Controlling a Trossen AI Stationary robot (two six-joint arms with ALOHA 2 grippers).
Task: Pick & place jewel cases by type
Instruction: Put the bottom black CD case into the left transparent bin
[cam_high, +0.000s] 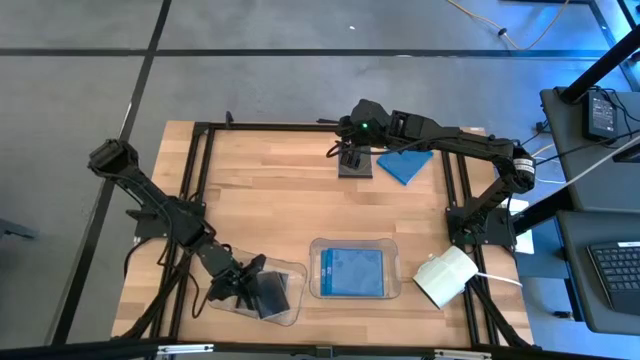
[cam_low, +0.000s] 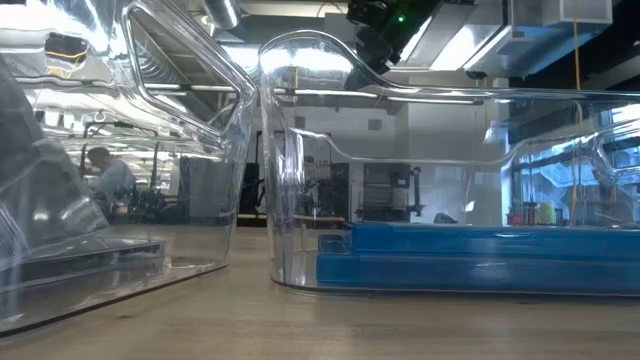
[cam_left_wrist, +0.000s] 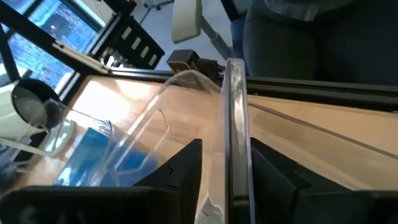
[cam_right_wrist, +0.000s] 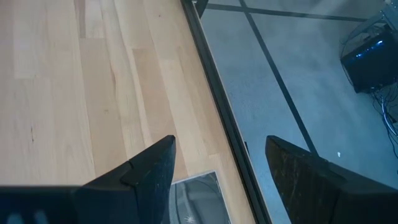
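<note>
My left gripper (cam_high: 247, 284) is at the near left, over a clear tray (cam_high: 292, 272). In the left wrist view my left gripper (cam_left_wrist: 225, 148) is open, with a dark jewel case (cam_left_wrist: 236, 118) standing on edge between its fingers. Another case (cam_low: 95, 255) lies flat in that tray. My right gripper (cam_high: 348, 152) hovers open at the far edge above a dark jewel case (cam_high: 355, 167), whose corner (cam_right_wrist: 196, 199) shows below the fingers. A blue jewel case (cam_high: 405, 165) lies beside it on the table. My left gripper has its two fingers on either side of the case's flat faces (cam_left_wrist: 235, 162), slanting down at it from the table's left. A gap shows between one finger (cam_left_wrist: 186, 174) and the case. I cannot tell whether the other finger (cam_left_wrist: 270, 180) touches it.
A second clear tray (cam_high: 392, 245) at the near middle holds stacked blue jewel cases (cam_high: 352, 272), which also show in the low view (cam_low: 480, 255). A white device (cam_high: 445, 276) sits at the near right. Black frame rails (cam_high: 455, 190) border the wooden table.
</note>
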